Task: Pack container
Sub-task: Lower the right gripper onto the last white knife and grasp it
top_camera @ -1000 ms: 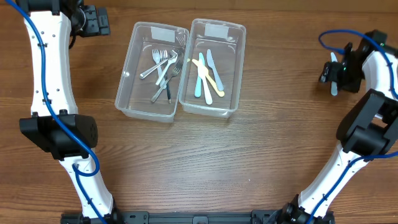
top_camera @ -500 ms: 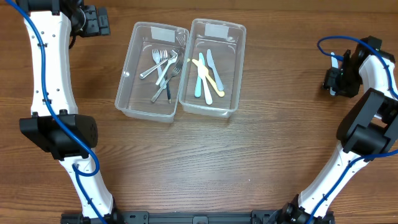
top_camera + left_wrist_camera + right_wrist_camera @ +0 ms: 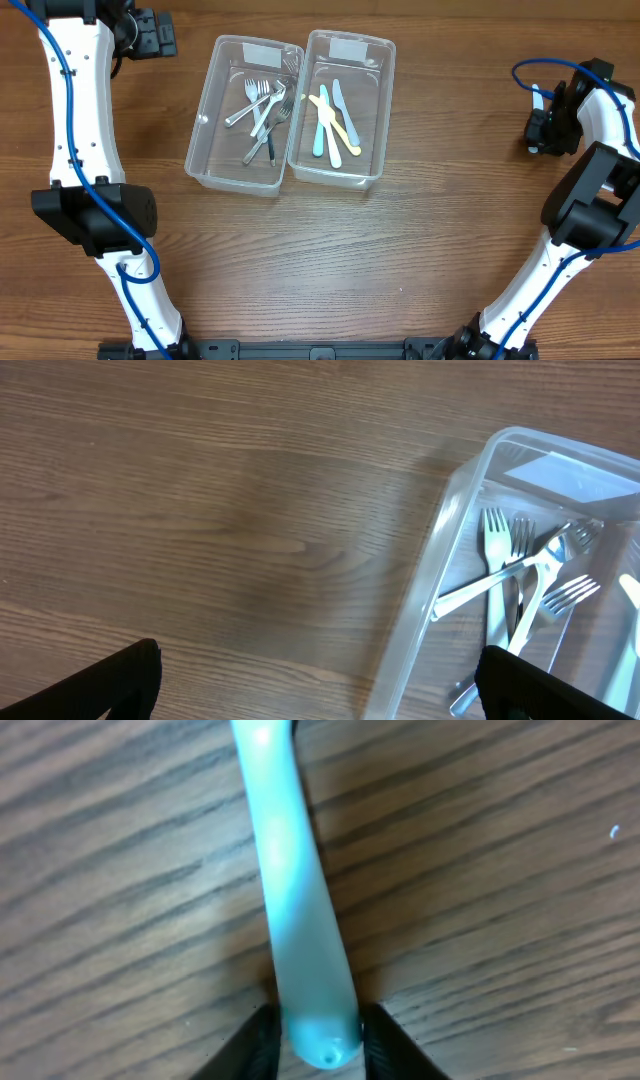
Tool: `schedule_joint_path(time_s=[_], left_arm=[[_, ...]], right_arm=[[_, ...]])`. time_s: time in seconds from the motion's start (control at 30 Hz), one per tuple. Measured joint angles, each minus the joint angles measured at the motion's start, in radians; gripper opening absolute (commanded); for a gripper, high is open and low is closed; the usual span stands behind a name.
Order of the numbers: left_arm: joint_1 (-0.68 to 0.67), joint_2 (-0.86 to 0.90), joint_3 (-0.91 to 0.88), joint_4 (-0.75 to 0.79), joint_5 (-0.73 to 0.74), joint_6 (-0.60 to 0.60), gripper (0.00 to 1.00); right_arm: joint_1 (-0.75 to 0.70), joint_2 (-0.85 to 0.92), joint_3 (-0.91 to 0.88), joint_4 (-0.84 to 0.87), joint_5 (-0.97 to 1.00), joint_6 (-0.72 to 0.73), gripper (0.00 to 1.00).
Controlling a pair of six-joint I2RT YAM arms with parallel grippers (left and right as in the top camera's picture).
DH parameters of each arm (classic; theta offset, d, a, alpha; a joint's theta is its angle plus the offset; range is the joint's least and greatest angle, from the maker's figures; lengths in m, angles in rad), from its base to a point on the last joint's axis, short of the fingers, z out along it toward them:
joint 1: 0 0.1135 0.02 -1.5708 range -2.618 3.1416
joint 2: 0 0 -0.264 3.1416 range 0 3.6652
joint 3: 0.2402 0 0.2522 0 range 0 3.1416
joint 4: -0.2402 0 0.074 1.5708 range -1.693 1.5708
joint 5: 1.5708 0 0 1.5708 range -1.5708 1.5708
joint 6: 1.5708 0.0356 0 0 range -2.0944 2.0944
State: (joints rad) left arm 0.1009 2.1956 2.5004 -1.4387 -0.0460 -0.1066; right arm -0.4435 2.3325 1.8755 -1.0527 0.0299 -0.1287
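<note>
Over the table (image 3: 420,260), the fixed camera shows two clear plastic containers side by side near the far edge, their walls touching. The fork container (image 3: 200,118) holds a loose heap of plastic and metal forks (image 3: 265,112), and the knife container (image 3: 387,105) holds four plastic knives (image 3: 320,128). The left arm (image 3: 80,90) reaches to the far left corner, near the fork container. The right arm (image 3: 608,105) bends down at the right edge, well apart from both containers, and its wrist hides what it is working on.

At the left wrist, the left jaws stand wide open with nothing between them, over bare table beside the fork container's wall (image 3: 430,580). The forks (image 3: 497,545) lie crossed inside it.

At the right wrist, the right jaws are still closing on the end of a pale blue plastic utensil (image 3: 290,900) lying flat on the table, with a finger on either side of its handle. Only the handle shows, so I cannot tell whether it is a knife, though its colour and material resemble the knives already packed.

The packing looks nearly done, since each container holds several pieces and no other loose cutlery shows on the table. What seems left is to lift this piece, carry it across, probably to the knife container, and release it there.
</note>
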Motion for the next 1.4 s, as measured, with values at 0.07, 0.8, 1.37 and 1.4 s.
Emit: schedule_joint_path(time_s=[0.07,0.8,1.37,1.4], left_arm=[[0.0,0.0,0.0,0.0,0.0,0.0,1.0],[0.0,0.0,0.0,0.0,0.0,0.0,1.0],[0.0,0.0,0.0,0.0,0.0,0.0,1.0],[0.0,0.0,0.0,0.0,0.0,0.0,1.0]], right_arm=[[0.0,-0.005,0.0,-0.007,0.001,0.003,0.12],[0.032,-0.016,0.002,-0.007,-0.041,0.047,0.53],[0.032,-0.015,0.002,0.183,-0.028,0.079,0.57],[0.032,-0.012,0.002,0.185,-0.025,0.085,0.57]])
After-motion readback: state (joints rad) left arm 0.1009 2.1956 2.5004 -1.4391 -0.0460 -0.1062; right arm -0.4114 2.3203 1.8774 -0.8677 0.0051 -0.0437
